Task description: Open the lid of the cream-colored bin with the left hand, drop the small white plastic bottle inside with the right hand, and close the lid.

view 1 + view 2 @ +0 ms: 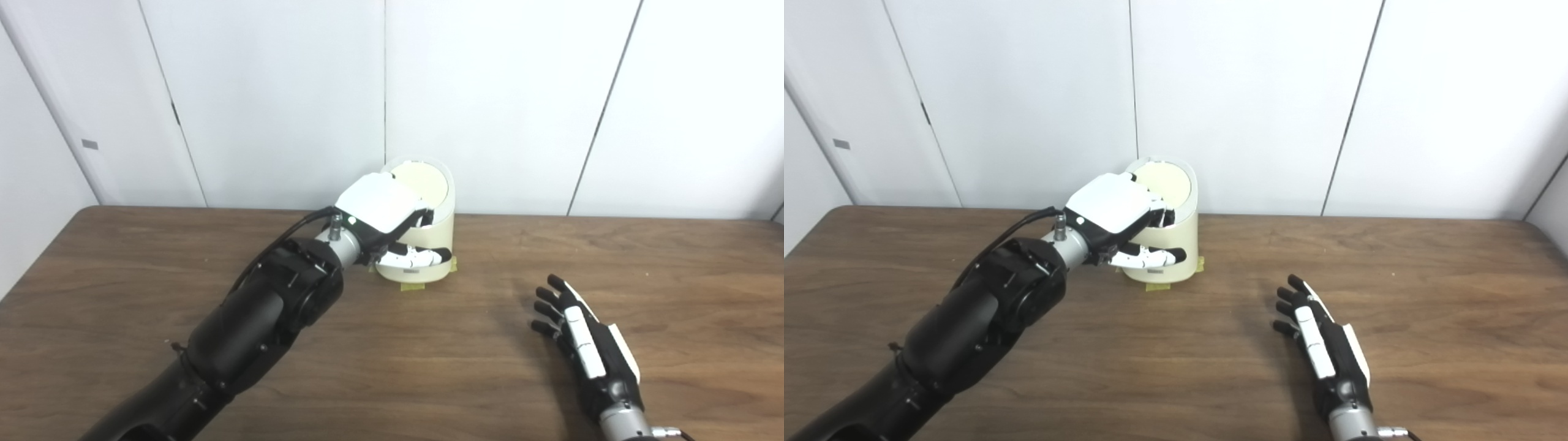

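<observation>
At the far middle of the table [551,257], the cream-colored bin [438,236] is reached by the left hand [383,211], whose fingers [419,257] are curled over its front rim, just under the lid [422,184], which is seen shut. Well apart, nearer and to the side, the right hand [579,334] hovers spread and empty over the wood. No small white plastic bottle can be seen.

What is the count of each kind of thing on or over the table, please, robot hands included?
Robot hands: 2, the left hand at the bin, the right hand open over the table
Cream-colored bins: 1
White plastic bottles: 0 in view
Total: 3
</observation>
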You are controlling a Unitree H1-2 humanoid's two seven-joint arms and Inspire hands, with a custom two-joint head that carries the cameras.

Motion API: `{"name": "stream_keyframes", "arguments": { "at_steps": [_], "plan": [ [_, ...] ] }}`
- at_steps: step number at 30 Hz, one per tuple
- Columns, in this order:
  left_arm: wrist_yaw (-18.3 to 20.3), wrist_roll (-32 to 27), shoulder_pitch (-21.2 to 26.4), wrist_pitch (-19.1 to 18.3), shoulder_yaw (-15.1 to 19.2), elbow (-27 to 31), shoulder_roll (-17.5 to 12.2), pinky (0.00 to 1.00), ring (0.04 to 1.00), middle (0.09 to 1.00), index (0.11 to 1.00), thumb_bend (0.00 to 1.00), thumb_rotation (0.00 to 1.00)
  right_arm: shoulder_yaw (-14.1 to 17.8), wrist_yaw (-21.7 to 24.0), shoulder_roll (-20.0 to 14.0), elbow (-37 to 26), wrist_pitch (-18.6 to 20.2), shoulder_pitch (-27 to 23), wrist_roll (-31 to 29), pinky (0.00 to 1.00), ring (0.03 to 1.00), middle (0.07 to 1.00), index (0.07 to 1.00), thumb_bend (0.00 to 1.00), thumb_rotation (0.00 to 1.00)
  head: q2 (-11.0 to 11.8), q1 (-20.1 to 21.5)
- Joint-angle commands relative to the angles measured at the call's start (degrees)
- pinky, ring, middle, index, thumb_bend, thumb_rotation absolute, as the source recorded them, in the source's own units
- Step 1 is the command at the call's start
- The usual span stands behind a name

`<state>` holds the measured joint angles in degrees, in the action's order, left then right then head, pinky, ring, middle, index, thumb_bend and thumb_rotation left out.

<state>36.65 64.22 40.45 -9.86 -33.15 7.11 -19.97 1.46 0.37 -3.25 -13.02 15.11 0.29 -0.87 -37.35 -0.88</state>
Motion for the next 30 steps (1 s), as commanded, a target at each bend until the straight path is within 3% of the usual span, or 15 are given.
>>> {"name": "stream_keyframes", "arguments": {
  "at_steps": [1, 7, 11, 13, 16, 19, 22, 26, 30],
  "plan": [
    [5.04, 0.01, -0.86, 1.28, -1.18, -0.81, -0.61, 0.97, 0.899, 0.864, 0.842, 0.54, 1.0, 0.0, 0.33, -0.38, -1.48, -1.3, -1.51, 0.06, 0.78, 0.863, 0.874, 0.915, 0.52, 0.89, -0.08, -0.02],
    [3.78, -1.06, -1.68, 1.55, 0.3, 0.57, -0.63, 0.97, 0.893, 0.858, 0.84, 0.54, 1.0, -0.12, 0.19, -0.49, -1.84, -0.9, -1.49, 0.75, 0.77, 0.856, 0.872, 0.914, 0.54, 0.89, -0.16, 0.16],
    [2.76, -2.68, -2.58, 0.49, 3.22, 3.91, -0.17, 0.97, 0.887, 0.856, 0.834, 0.53, 1.0, 0.06, 0.26, -0.54, -1.59, -1.15, -1.5, 0.53, 0.77, 0.856, 0.871, 0.914, 0.52, 0.89, -0.18, 0.1],
    [-0.26, -4.04, -3.67, 0.9, 5.31, 5.52, 0.29, 0.93, 0.879, 0.858, 0.834, 0.51, 0.94, -0.1, 0.34, -0.82, -1.6, -1.18, -1.46, 0.88, 0.77, 0.857, 0.873, 0.914, 0.52, 0.89, -0.18, 0.11],
    [-8.49, -5.11, -6.43, 3.09, 8.74, 7.5, 1.25, 0.89, 0.906, 0.908, 0.898, 0.49, 0.82, -0.65, 0.56, -1.55, -1.75, -1.18, -1.36, 1.93, 0.77, 0.859, 0.875, 0.912, 0.52, 0.91, -0.3, -0.06],
    [-15.11, -4.92, -9.31, 5.71, 11.03, 9.43, 1.96, 0.85, 0.904, 0.925, 0.924, 0.46, 0.8, -1.11, 0.42, -2.06, -1.96, -0.61, -1.35, 3.27, 0.77, 0.859, 0.873, 0.902, 0.52, 0.93, -0.25, -0.24],
    [-18.59, -6.17, -13.67, 6.09, 13.64, 12.56, 3.7, 0.84, 0.911, 0.949, 0.968, 0.42, 0.85, -1.29, 0.26, -2.34, -1.97, -0.63, -1.43, 4.17, 0.75, 0.85, 0.864, 0.891, 0.51, 0.94, -0.17, -0.26],
    [-21.08, -10.34, -20.67, 4.28, 18.0, 16.97, 7.2, 0.82, 0.934, 0.981, 0.998, 0.39, 0.77, -1.65, -0.23, -2.84, -1.36, -1.7, -1.45, 6.65, 0.74, 0.843, 0.858, 0.88, 0.53, 0.93, -0.14, -0.42],
    [-23.17, -13.47, -25.63, 3.87, 21.33, 19.04, 9.65, 0.8, 0.944, 0.999, 1.0, 0.36, 0.76, -1.55, -0.26, -2.87, -0.95, -2.13, -1.57, 7.42, 0.71, 0.824, 0.856, 0.88, 0.54, 0.92, 0.08, -0.55]
  ]
}}
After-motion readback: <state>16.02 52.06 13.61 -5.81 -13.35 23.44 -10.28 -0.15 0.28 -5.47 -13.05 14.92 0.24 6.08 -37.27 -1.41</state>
